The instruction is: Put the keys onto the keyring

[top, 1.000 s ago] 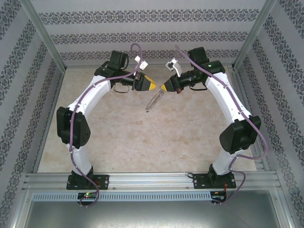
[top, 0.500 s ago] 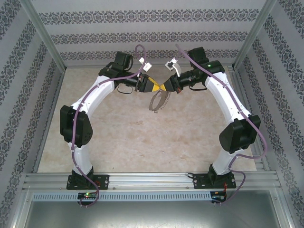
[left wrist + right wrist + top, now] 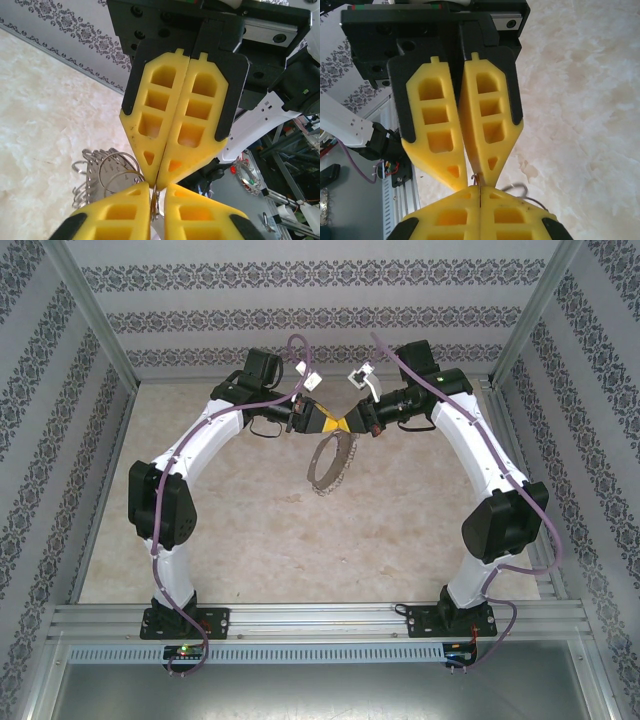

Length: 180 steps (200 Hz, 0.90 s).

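Note:
My two grippers meet tip to tip above the far middle of the table. The keyring (image 3: 314, 470), a large thin grey hoop fringed with small wire loops, hangs face-on just below them. My right gripper (image 3: 351, 424) (image 3: 479, 192) is shut on the hoop's top wire. My left gripper (image 3: 336, 424) (image 3: 156, 192) is closed from the other side, with the same wire pinched in its narrow gap. In the left wrist view the keyring (image 3: 102, 167) shows to the left of my fingers. One of its loops (image 3: 515, 186) pokes out in the right wrist view. The keys are hidden.
A pale marble tabletop (image 3: 250, 530) lies below the hanging hoop. Patterned walls close in the back and both sides. An aluminium rail (image 3: 320, 620) with the arm bases runs along the near edge.
My left gripper has moved right to the right gripper's tip and closed on the hoop's wire. The hoop has turned from edge-on to face-on and hangs lower.

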Tool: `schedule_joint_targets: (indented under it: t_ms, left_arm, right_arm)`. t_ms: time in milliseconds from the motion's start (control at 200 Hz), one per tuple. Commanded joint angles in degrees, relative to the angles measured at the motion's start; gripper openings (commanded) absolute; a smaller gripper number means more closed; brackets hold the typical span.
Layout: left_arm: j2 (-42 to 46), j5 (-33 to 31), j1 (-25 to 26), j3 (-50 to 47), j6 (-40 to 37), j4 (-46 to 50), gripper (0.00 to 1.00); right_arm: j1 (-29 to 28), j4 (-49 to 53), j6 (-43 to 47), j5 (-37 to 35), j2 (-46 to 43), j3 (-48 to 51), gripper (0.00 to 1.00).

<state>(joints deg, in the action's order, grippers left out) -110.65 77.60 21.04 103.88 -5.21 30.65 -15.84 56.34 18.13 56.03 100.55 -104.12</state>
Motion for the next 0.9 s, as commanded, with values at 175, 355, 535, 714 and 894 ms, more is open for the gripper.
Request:
schedule_joint_targets:
  t_ms: [175, 355, 535, 714, 894]
  left_arm:
    - [-0.02, 3.78, 1.07, 2.07, -1.98, -0.16, 0.00]
    - [0.61, 3.34, 1.15, 1.72, -2.09, -1.33, 0.00]
    - [0.76, 3.06, 1.19, 1.78, 0.05, -4.45, 0.00]
    - [1.24, 2.48, 1.19, 1.77, 1.68, -6.92, 0.00]
    - [1.46, 2.47, 1.12, 1.53, 4.31, -10.25, 0.00]
  right_arm:
    - [0.21, -2.93, -1.06, 1.96, -1.81, 0.83, 0.00]
    - [0.94, -6.24, -3.92, 2.70, -3.30, 1.98, 0.19]
    - [4.74, -14.09, -9.63, 6.11, -9.24, 9.06, 0.32]
    - [6.88, -22.97, -15.46, 6.41, -16.44, 19.88, 0.35]
    - [7.18, -32.60, -21.61, 6.54, -20.58, 28.66, 0.38]
